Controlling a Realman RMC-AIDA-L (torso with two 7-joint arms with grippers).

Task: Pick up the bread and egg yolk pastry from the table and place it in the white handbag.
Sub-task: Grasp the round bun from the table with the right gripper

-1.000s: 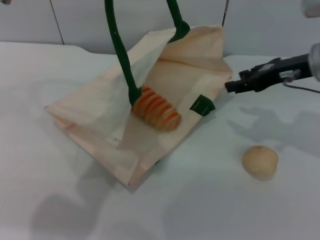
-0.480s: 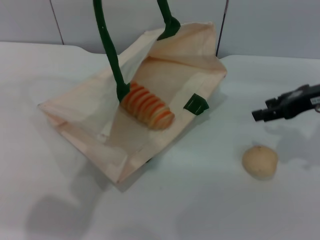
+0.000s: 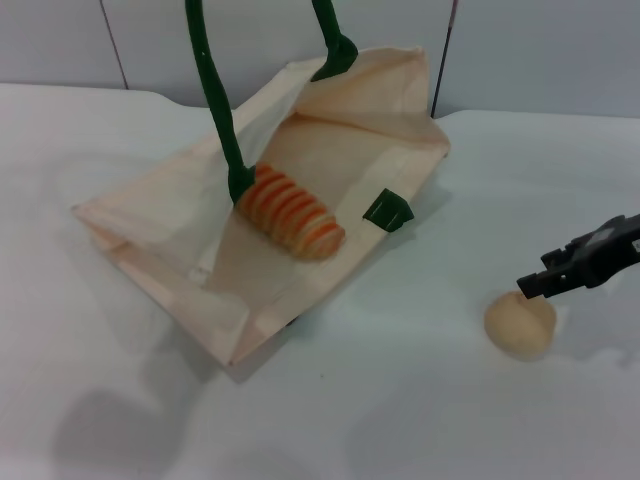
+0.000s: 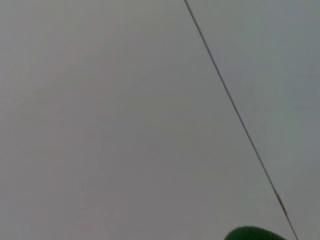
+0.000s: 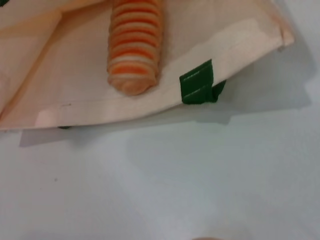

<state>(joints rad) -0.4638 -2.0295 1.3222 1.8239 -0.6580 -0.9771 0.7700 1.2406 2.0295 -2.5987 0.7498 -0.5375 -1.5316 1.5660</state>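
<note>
Jaws of right gripper (image 3: 532, 284): part open; egg yolk pastry (image 3: 520, 324) directly beneath tip. Bread (image 3: 290, 212) inside white handbag (image 3: 170, 215), well apart.

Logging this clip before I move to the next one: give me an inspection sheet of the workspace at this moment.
Surface: white table, plain.
Job's things: bread lies inside the open white handbag; egg yolk pastry sits on the table, outside the bag.
Clutter: nothing seen.
Grippers: right gripper just above the pastry; left gripper not in view, though the bag's green handles run up out of frame.
Cables: nothing seen.
Surroundings: grey panelled wall behind.
</note>
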